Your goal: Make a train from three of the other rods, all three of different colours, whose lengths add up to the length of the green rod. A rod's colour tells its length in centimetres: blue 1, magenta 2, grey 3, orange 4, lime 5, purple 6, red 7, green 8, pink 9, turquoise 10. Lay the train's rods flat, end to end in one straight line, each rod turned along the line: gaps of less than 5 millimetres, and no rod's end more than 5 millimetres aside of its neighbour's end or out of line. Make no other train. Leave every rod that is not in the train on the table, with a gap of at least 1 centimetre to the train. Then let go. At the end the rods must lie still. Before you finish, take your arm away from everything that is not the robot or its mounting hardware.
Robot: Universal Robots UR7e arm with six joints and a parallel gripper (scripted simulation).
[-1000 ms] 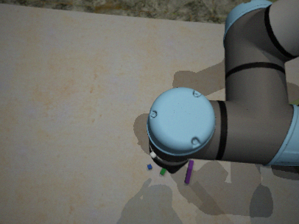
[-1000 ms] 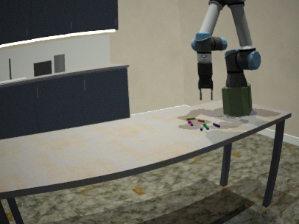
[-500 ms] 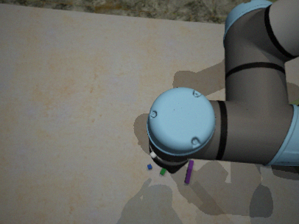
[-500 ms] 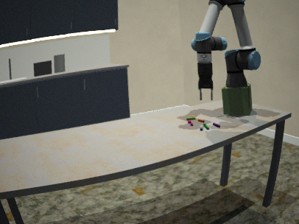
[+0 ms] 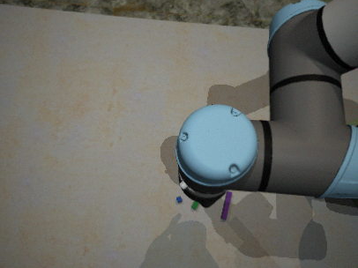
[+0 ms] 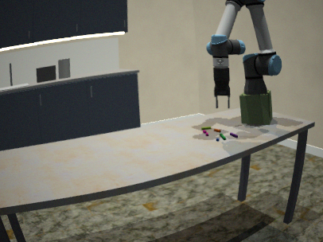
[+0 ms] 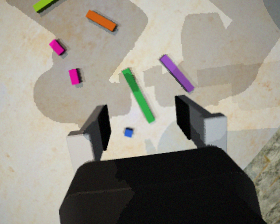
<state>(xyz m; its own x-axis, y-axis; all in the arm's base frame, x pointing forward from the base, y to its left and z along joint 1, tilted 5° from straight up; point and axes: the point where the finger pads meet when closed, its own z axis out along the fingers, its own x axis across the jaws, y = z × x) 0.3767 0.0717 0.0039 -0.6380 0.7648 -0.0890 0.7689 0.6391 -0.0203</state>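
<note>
Pincer (image 7: pixel 150 128) fully open, nothing in it, hanging high above the counter (image 6: pixel 99 158) and pointing down over the rod cluster near the arm's green base (image 6: pixel 255 109). All rods lie flat on the counter, none touching another. Wrist view: green rod (image 7: pixel 138 95) sits diagonally just ahead of the gap between the fingers, its near end closest to the pincer; blue rod (image 7: pixel 129 132) is a tiny cube just beside that near end, between the two fingers in the picture. Purple rod (image 7: pixel 176 72) lies right of the green one, apart from it, also diagonal. Two magenta rods to the left: one (image 7: pixel 75 76) nearer the green rod, the other (image 7: pixel 58 47) farther up-left. Orange rod (image 7: pixel 101 21) beyond them, lime rod (image 7: pixel 50 0) farthest at upper left. Top view: the wrist joint hides most of the cluster; only blue (image 5: pixel 179 199), an end of green (image 5: pixel 195 204) and purple (image 5: pixel 226 205) show at its lower edge. Exterior view: rods are small coloured specks in the arm's shadow, well apart from the counter's front edge.
</note>
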